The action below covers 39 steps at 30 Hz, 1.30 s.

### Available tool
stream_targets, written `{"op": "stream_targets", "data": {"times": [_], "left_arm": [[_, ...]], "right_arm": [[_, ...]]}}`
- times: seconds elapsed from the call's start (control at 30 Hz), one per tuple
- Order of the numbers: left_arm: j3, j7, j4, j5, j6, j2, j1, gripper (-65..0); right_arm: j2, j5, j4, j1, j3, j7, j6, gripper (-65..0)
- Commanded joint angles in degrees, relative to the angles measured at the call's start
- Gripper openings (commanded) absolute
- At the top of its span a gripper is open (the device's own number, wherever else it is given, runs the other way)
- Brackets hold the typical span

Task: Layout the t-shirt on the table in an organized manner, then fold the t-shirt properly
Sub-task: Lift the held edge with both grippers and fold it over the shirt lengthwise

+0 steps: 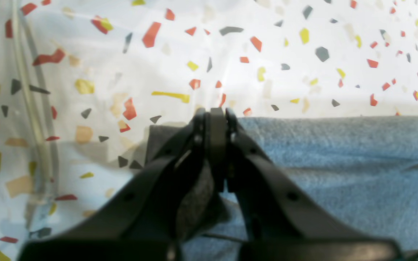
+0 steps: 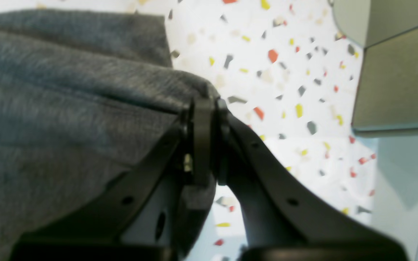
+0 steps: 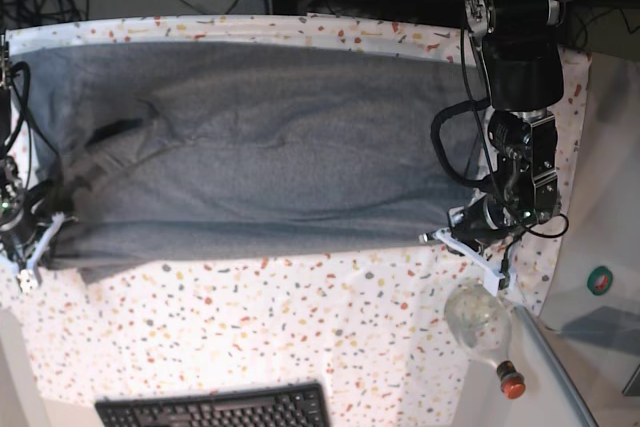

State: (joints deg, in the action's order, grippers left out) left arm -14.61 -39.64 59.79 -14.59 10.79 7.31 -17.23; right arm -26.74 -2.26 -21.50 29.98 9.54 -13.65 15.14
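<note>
Mid-fold. Left gripper and right gripper each pinching a t-shirt corner over the table. Next: move both corners evenly, keeping the edge taut.

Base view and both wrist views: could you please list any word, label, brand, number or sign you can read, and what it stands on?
No text can be read in any view.
keyboard: key legends too small to read.
t-shirt: no print or label visible.
green round sticker: too small to read.

A black keyboard lies at the near edge, a clear red-capped bottle right.
</note>
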Motion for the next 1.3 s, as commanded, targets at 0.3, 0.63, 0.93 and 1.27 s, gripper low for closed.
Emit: {"op": "stream_targets", "data": {"times": [0.3,0.63,0.93,1.27], "left_arm": [[-0.1,1.0,1.3,-0.2,0.2,0.6,-0.9,-65.0],[-0.1,-10.1,17.6,-0.2,0.2,0.6,5.4,-65.0],[-0.2,-9.9,18.5,-0.2,0.2,0.6,7.7,-65.0],[-0.2,-10.3,24.1,-0.2,0.2,0.2,8.9,-65.0]], "right_arm": [[-0.7,0.4,-1.0,-0.5,-0.1,-1.9,-0.8,-65.0],[-0.5,0.5,-3.9,-3.6,-0.5,-1.9,-0.8,-65.0],[-1.6,0.5,-16.1,-11.1,-8.7,-1.6,-0.8,-65.0],[-2.1,0.6,-22.5,-17.4,-10.3,-1.6,-0.9,-65.0]]}}
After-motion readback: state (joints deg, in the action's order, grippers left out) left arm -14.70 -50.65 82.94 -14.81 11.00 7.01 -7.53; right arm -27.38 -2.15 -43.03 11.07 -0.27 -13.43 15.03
